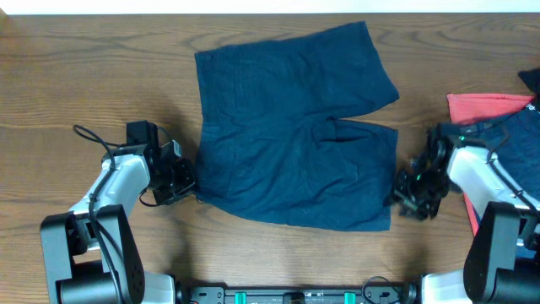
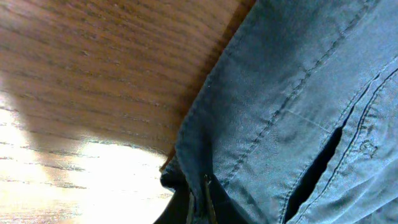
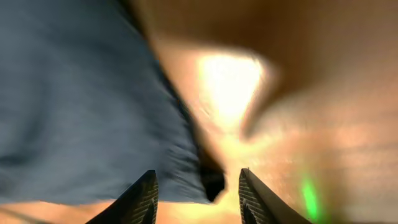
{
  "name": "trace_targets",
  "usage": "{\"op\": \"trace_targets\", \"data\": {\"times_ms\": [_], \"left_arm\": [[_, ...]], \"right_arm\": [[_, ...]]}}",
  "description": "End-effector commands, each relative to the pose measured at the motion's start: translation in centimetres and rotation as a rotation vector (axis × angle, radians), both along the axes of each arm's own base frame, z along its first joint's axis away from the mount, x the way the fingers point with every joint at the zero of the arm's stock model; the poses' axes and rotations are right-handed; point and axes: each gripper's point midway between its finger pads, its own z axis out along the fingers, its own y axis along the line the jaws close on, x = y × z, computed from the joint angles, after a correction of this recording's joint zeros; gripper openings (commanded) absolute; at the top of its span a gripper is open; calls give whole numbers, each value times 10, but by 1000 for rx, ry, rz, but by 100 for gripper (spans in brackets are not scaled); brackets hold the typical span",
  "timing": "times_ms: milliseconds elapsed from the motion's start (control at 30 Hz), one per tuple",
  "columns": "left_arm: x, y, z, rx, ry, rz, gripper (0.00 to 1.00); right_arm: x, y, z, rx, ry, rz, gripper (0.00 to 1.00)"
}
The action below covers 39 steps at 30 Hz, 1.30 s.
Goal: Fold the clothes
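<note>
Dark blue shorts (image 2: 292, 93) fill the right side of the view, lying on the wood-grain worktop (image 2: 93, 68), which shows at upper left and is brightly lit at lower left. Stitched seams run diagonally across the cloth, and a dark pocket slit (image 2: 317, 174) gapes at lower right. At the bottom edge the left gripper (image 2: 200, 208) has its jaws pinched together on a bunched fold of the shorts' edge.

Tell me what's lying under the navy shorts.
The shorts lie flat on the wooden table, which shows around them. Anything beneath the fabric itself is covered and cannot be seen.
</note>
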Motion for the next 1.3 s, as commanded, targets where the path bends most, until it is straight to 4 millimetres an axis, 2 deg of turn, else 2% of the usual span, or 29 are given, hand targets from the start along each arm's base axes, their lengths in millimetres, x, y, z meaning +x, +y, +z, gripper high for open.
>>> {"op": "trace_targets", "data": {"times_ms": [0,100,167,300,467,500,567,600,633,667,800,867,933,1000,1067,1167,1267], "left_arm": [[5,-1,3,-14,-8,5,6],[5,-1,3,-14,-8,5,7],[6,-1,3,-14,-9,5,7],[6,-1,3,-14,-9,5,7],[5,-1,3,-14,-5,5,7],[5,-1,3,-14,-5,5,7],[5,-1,3,-14,-5,5,7],[5,-1,3,-14,-5,5,7],[5,-1,3,-14,-5,5,7],[5,-1,3,-14,-5,5,7],[3,-2,3,-14,-2,-6,6],[0,-2,5,-14,4,-19,6],[-3,-2,12,-14,8,-30,6],[-4,-2,24,-10,-9,-47,6],[-5,-2,42,-5,-39,-47,6],[-11,-3,72,4,-98,-46,6],[-26,-6,98,10,-143,-36,6]], "right_arm": [[-28,6,-13,20,74,12,40],[-39,12,-20,45,88,4,40],[-42,22,-22,103,82,-10,40],[-34,41,-26,207,10,-6,39],[-33,37,-27,190,3,13,6],[-33,35,-27,181,-2,24,5],[-32,30,-29,151,-2,35,10],[-32,29,-29,145,-2,37,10],[-31,29,-29,145,-3,37,2],[-31,29,-28,145,-3,37,1],[-16,28,-20,145,-60,65,1],[0,25,-8,137,-118,73,1],[21,20,14,124,-197,63,1],[39,11,38,103,-274,43,1],[55,-7,68,39,-342,-22,1],[65,-36,109,-65,-435,-94,1],[65,-54,142,-144,-511,-131,1]]}}
